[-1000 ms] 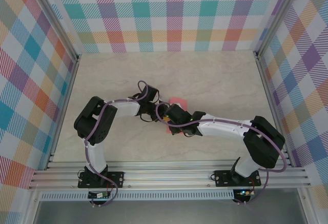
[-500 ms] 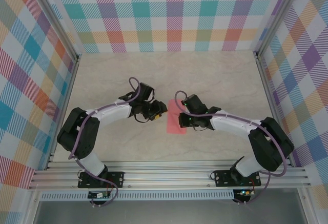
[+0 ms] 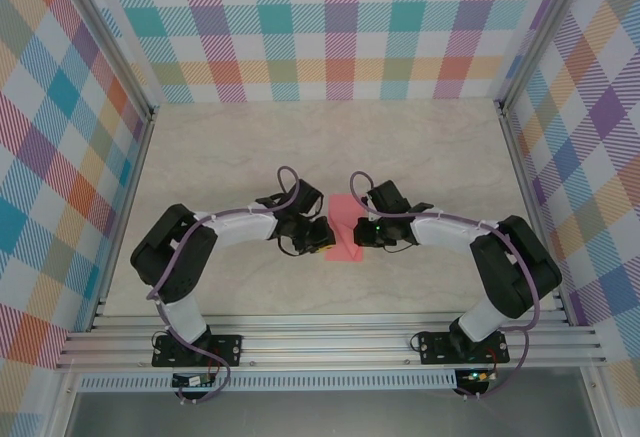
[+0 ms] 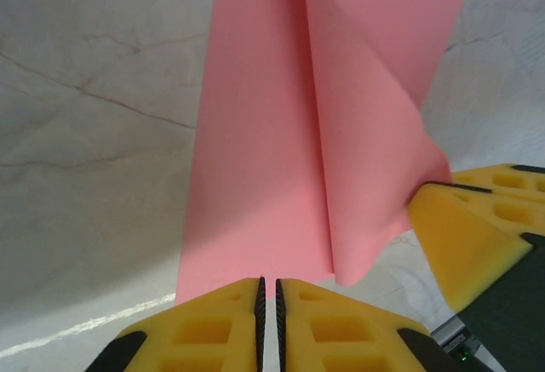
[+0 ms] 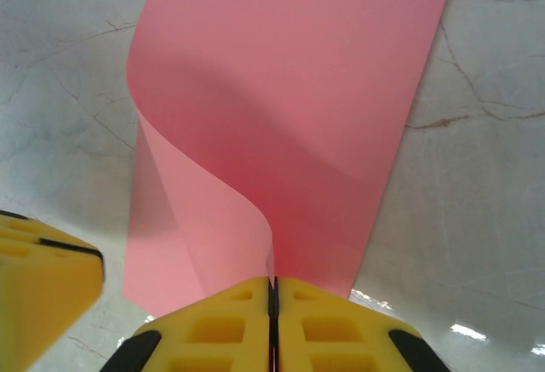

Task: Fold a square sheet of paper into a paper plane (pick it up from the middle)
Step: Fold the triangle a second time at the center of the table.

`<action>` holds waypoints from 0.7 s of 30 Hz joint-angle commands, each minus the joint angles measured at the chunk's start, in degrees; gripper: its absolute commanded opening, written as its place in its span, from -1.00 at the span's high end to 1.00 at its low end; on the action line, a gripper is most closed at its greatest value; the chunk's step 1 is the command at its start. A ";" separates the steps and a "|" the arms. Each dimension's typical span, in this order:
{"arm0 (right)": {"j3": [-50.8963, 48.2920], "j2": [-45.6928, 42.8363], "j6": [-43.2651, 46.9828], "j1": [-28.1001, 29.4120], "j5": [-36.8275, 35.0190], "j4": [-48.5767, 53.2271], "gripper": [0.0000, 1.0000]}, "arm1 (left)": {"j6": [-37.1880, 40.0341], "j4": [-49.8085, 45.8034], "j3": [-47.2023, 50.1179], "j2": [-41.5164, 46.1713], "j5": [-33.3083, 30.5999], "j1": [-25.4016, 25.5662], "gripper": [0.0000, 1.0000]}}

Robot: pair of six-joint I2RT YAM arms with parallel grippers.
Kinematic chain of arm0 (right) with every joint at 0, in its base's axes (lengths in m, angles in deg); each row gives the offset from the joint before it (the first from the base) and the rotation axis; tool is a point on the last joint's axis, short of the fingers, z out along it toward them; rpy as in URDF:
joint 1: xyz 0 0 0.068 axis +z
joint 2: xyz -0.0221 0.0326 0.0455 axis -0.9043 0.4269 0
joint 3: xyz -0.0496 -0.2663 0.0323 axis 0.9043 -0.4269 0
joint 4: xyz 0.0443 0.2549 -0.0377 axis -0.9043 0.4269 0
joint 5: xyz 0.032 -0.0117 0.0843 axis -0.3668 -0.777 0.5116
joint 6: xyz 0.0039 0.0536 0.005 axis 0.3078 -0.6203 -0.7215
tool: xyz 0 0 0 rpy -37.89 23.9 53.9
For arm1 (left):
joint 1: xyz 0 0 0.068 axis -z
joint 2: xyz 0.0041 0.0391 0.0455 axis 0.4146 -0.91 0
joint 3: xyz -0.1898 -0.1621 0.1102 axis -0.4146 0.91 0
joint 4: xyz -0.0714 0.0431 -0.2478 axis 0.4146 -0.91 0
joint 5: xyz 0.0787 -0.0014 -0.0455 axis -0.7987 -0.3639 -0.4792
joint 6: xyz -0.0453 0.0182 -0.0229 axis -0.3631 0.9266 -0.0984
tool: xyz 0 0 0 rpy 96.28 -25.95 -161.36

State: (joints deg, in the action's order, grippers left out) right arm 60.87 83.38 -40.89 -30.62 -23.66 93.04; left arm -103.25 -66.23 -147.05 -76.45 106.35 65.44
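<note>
Your sheet of paper (image 3: 343,219) lies a little near of the table's middle. From above it shows as a tall salmon-pink strip, long axis running 12 to 6 o'clock, set between the two grippers.

In the left wrist view it carries a straight crease down its length. The half at 9 o'clock lies flat on the surface. The half at 3 o'clock is lifted and bowed, its near corner drawn toward 4 o'clock. In the right wrist view that lifted flap curls over and its edge drops straight into the seam between the yellow pads.

Your right gripper (image 5: 273,285) sits at the sheet's 3 o'clock in the top view, with its pads pressed together on that curled edge.

Your left gripper (image 4: 267,285) sits at the sheet's 8 o'clock in the top view. Its pads are drawn almost together with a thin slit between them, right at the paper's near edge. You cannot tell from here whether any paper is caught in that slit.

The two sets of yellow fingertips are near each other, with the strip between them.

Around all this is the pale marbled table (image 3: 430,157), with plaid walls (image 3: 340,27) at 9, 12 and 3 o'clock.
</note>
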 commanded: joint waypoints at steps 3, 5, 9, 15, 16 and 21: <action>2.38 0.97 1.61 -0.28 0.07 0.97 0.80 | 0.05 -0.53 -2.74 -3.03 -0.59 2.74 0.79; 2.64 1.07 2.00 -0.27 0.16 1.32 0.80 | 0.14 -1.45 -2.95 -3.83 -1.41 3.08 0.81; 4.37 1.67 3.39 -0.27 -0.48 3.86 0.79 | 0.21 -4.45 -2.64 -5.02 -4.12 3.06 0.89; 6.75 2.33 5.90 -0.27 -1.24 6.66 0.78 | 2.62 -10.42 -2.75 -4.73 -10.85 2.99 0.93; 7.12 2.58 6.24 -0.27 -0.04 6.67 0.78 | 3.01 -10.92 -2.91 -4.70 -11.39 2.88 0.93; 7.94 3.67 6.56 -0.27 4.06 6.01 0.76 | 3.19 -13.00 -3.37 -2.98 -14.53 2.90 0.94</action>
State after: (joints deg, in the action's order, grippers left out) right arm 67.12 85.83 -36.06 -30.62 -22.66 97.89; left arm -101.28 -72.17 -150.81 -80.34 98.70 68.28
